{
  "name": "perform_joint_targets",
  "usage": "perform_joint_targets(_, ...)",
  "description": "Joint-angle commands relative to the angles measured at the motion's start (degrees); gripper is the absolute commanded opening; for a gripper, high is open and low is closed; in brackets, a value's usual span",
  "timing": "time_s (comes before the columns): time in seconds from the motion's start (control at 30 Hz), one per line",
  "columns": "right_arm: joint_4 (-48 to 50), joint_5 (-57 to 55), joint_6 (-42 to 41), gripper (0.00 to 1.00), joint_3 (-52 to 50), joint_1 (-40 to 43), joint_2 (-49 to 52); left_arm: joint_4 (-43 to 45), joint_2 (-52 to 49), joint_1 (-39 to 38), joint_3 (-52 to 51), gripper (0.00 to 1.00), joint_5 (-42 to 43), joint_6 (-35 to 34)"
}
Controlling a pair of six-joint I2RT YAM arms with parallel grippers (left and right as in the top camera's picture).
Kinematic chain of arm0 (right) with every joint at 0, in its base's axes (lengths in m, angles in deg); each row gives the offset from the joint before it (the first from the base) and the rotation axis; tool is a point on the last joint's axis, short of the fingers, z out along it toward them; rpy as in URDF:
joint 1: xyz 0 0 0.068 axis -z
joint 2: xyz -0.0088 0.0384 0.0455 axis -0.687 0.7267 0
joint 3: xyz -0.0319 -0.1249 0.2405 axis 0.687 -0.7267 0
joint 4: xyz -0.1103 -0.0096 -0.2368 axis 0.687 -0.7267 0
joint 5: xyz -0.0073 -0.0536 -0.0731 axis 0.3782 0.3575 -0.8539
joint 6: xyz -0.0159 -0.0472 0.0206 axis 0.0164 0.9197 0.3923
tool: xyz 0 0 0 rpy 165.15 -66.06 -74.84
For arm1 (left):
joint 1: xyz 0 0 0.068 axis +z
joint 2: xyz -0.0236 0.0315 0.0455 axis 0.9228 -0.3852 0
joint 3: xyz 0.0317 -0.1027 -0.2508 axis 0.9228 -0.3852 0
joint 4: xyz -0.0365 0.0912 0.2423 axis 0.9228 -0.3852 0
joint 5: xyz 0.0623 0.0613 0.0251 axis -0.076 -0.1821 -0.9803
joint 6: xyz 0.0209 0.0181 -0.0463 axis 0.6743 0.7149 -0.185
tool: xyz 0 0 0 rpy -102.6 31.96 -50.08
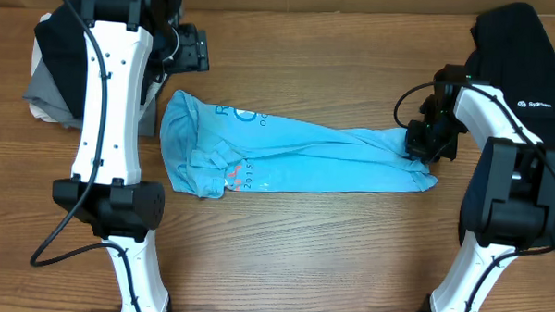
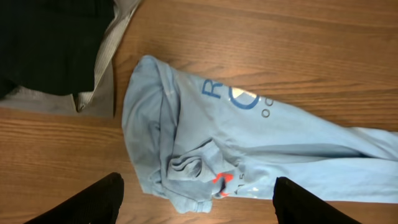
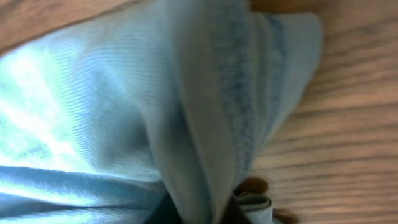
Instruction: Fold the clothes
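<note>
Light-blue T-shirt (image 1: 296, 152), right hand (image 1: 417, 151) pinching edge

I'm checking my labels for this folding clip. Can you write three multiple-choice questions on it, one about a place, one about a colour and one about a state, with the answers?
1. Where is the right gripper?
A. At one end of the T-shirt
B. At the shirt's middle
C. Well off the shirt

2. What colour is the T-shirt?
A. Red
B. Light blue
C. Yellow

3. What state is the left gripper in?
A. Shut on the shirt
B. Shut on nothing
C. Open above the shirt

Answers:
1 A: the overhead view shows it right on the shirt's narrow end, and its wrist view is filled with bunched cloth.
2 B: the cloth is pale blue in all three views.
3 C: the left wrist view shows its fingers wide apart, with the shirt lying below them.
</note>
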Motion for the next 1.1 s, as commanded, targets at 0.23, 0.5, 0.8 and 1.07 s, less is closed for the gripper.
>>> perform_joint_targets(0.23, -3.87, 1.4, -4.44, 0.04, 0.57, 5.42, -0.72, 1.25, 1.01, 0.09, 2.19, 0.79, 1.09, 0.26)
perform_joint_targets(0.5, -13.33, 8.41, 1.01, 0.04, 8.5, 9.27, -9.22, 2.73, 1.01, 0.09, 2.19, 0.8, 1.11, 0.26)
perform_joint_targets(0.8, -17.2, 11.39, 2.01, 0.04, 9.75, 0.61, -13.62, 4.2, 0.98, 0.11, 2.16, 0.84, 1.05, 0.31)
perform_joint_targets(1.07, -13.64, 11.39, -3.04, 0.04, 9.22, -14.93, -13.53, 4.24, 0.94, 0.11, 2.14, 0.87, -1.53, 0.31)
